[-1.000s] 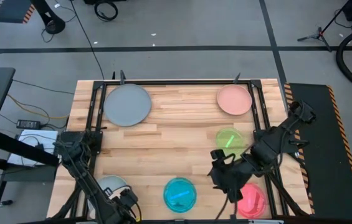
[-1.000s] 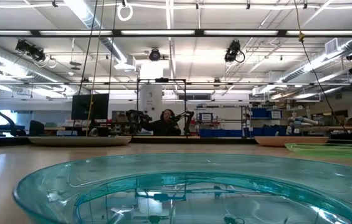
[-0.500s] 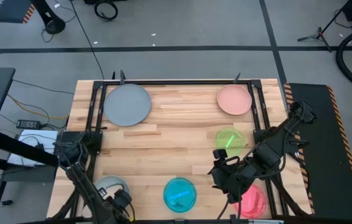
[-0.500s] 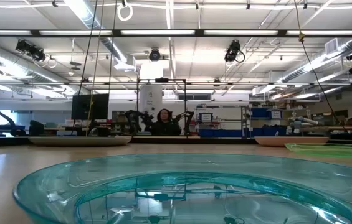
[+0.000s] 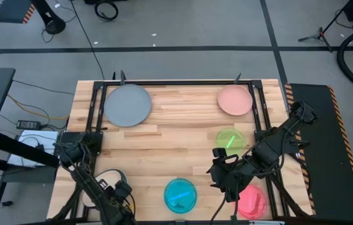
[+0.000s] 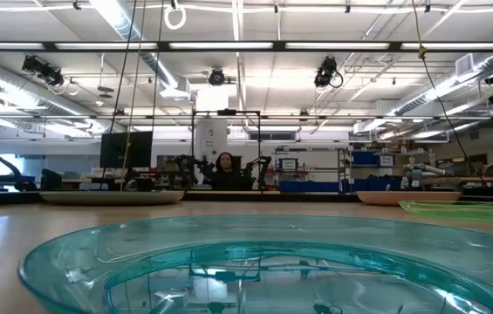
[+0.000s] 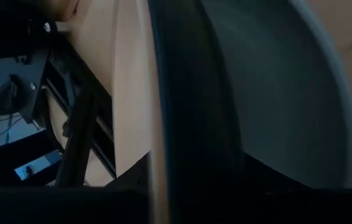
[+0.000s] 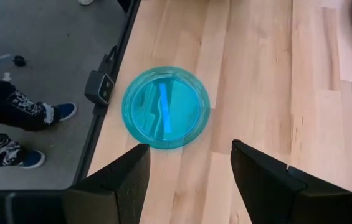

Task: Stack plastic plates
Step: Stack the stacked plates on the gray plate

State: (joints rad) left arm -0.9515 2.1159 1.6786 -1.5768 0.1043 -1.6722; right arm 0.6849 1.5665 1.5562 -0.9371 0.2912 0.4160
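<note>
1. Left gripper (image 5: 119,199) — fingers' state unclear — hovering over near-corner plates (image 5: 98,185), well apart from cyan plate (image 5: 180,194).
2. Right gripper (image 5: 222,174) hovering beside cyan plate, fingers apart.
3. Risk: thin rims slipping — a shallow grasp causing it.

Table centre (image 5: 176,140) bare; cyan plate (image 5: 180,194) beside right pincer (image 5: 221,177).

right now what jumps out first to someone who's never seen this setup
The translucent cyan plate fills the low view and lies at the near middle of the table. Behind it are bright colours on the right: a green plate, a salmon pink plate at the far corner and a red-pink plate at the near edge. The open right gripper hovers near the cyan plate.
</note>
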